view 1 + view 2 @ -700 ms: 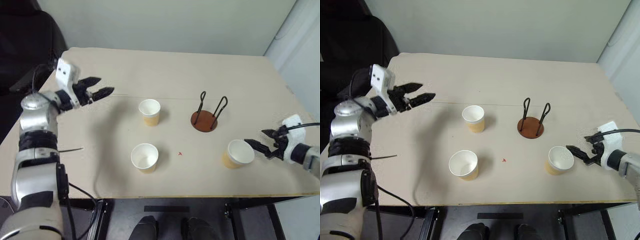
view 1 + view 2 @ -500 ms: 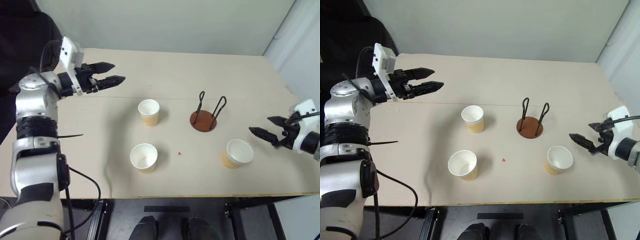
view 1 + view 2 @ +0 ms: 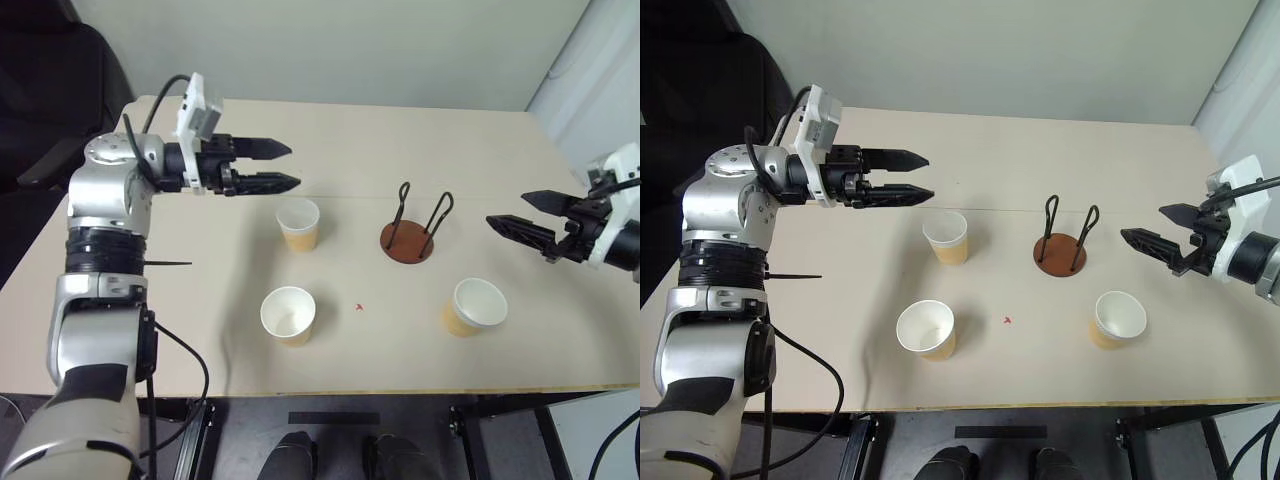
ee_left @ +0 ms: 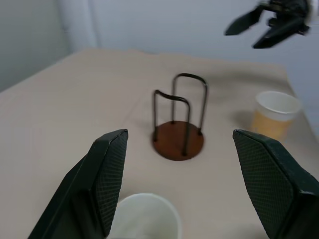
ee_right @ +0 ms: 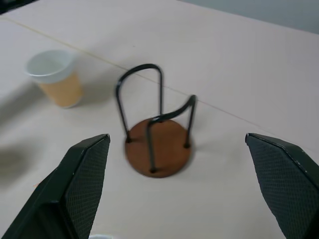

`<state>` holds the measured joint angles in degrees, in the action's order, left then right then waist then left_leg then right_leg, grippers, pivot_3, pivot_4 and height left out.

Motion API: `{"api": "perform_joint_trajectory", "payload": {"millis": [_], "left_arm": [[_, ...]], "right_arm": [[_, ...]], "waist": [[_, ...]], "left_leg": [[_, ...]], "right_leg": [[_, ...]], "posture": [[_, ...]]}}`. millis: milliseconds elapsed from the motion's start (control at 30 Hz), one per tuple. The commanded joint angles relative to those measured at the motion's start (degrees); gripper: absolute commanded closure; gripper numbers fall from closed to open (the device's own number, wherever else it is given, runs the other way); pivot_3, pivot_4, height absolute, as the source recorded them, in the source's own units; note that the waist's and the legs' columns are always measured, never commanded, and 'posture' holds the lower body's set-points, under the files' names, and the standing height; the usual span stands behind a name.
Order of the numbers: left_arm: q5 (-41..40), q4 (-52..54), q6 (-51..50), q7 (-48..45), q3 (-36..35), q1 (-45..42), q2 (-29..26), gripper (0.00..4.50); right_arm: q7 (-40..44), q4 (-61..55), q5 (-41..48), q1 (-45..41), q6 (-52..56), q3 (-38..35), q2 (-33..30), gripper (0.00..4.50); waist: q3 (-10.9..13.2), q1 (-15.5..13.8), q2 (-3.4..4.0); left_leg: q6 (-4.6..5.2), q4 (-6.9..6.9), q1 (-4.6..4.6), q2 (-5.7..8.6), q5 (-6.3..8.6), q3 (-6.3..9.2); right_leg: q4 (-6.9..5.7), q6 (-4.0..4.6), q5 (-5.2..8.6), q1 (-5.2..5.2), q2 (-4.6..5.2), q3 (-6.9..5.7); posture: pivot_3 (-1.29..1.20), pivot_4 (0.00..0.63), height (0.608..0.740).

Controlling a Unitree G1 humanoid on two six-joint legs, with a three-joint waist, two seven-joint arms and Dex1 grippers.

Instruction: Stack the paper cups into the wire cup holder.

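The left gripper (image 3: 283, 166) hangs above the far left part of the beige table (image 3: 200, 300), pointing level toward the right, its two black fingers spread apart with nothing between them. Its tips lie just beyond and above the far paper cup (image 3: 298, 223), without touching it.

That far paper cup stands upright near the middle of the table, white at the rim and tan-yellow lower down. The near paper cup (image 3: 288, 315) stands upright closer to the front edge, almost straight in front of the far one and well apart from it. A small red mark (image 3: 360, 307) sits on the table surface just right of the near cup.

The wire cup holder (image 3: 409, 234) stands right of the far cup, a reddish-brown disc with two upright dark wire loops, and no cup is in it. In the left wrist view the holder (image 4: 178, 134) appears between the left fingers, beyond the far cup's rim.

The right-hand paper cup (image 3: 473, 306) stands upright nearer the front edge, right of the holder and apart from it.

The right gripper (image 3: 519, 216) hovers above the table's right side, beyond that cup, pointing left toward the holder, its fingers wide apart and empty.
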<state>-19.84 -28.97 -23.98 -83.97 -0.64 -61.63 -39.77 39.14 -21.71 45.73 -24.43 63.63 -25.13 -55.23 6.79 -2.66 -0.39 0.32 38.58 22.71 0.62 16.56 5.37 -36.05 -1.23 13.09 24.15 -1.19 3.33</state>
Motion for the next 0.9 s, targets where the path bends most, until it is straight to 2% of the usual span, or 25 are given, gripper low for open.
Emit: {"api": "perform_joint_trajectory", "payload": {"millis": [33,233,400,900], "left_arm": [[0.1,3.4,0.6,-2.7,1.3,0.4,-1.8,0.90],[0.3,1.8,1.8,-3.2,2.4,-1.4,-0.4,0.90],[-0.2,4.7,1.8,-4.2,3.4,0.0,0.1,0.90],[-2.5,13.3,-0.5,-2.9,2.4,5.0,-2.3,0.90]], "right_arm": [[0.6,-3.7,1.9,0.4,2.0,-1.6,-3.3,0.05],[0.6,-1.3,2.3,-1.0,2.5,-0.6,-5.6,0.05],[0.1,1.8,0.6,-3.1,1.8,2.2,-6.1,0.05],[1.2,4.1,-2.3,-6.4,-0.8,13.9,-0.9,0.05]], "waist": [[0.0,0.0,0.00],[0.0,-0.1,0.00],[0.0,0.0,0.00],[0.0,0.1,0.00]], "left_leg": [[0.00,0.00,0.00,0.00,0.00,0.00],[0.05,0.21,0.07,-0.02,0.03,0.00],[0.11,0.44,0.10,-0.02,0.06,0.00],[0.11,0.59,0.13,-0.01,0.06,-0.05]], "right_leg": [[-0.02,0.00,0.00,0.01,0.00,0.00],[-0.11,-0.01,0.00,0.02,0.01,0.00],[-0.32,-0.02,0.00,0.02,0.01,0.00],[-0.68,-0.05,0.02,0.14,0.01,0.01]], "posture": [[0.00,0.150,0.740],[0.00,0.150,0.740],[0.00,0.150,0.740],[0.00,0.150,0.740]]}}
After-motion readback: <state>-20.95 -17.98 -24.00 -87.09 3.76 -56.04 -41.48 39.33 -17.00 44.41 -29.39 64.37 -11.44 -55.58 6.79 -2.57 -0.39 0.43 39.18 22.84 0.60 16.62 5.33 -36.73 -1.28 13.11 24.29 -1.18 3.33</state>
